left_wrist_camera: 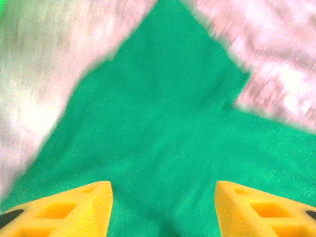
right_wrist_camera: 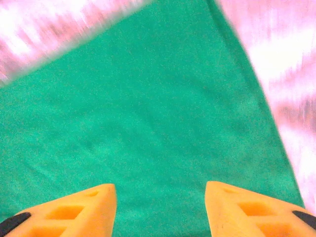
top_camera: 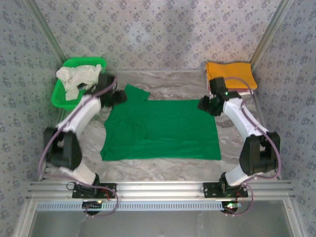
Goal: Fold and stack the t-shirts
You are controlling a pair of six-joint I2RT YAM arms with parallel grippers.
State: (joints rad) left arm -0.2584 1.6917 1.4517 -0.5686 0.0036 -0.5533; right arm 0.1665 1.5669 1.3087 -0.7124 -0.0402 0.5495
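Two grippers: left gripper (top_camera: 116,97) and right gripper (top_camera: 206,105), both with fingers spread, nothing between them.
Green t-shirt (top_camera: 163,131): spread flat mid-table (top_camera: 173,84), one sleeve at its far-left corner.
Left gripper place: over that sleeve corner.
Right gripper place: over the far-right corner.
Orange-yellow t-shirt (top_camera: 229,72): folded, far right.
Whitish t-shirts (top_camera: 76,79): crumpled in the basket (top_camera: 58,96), far left.
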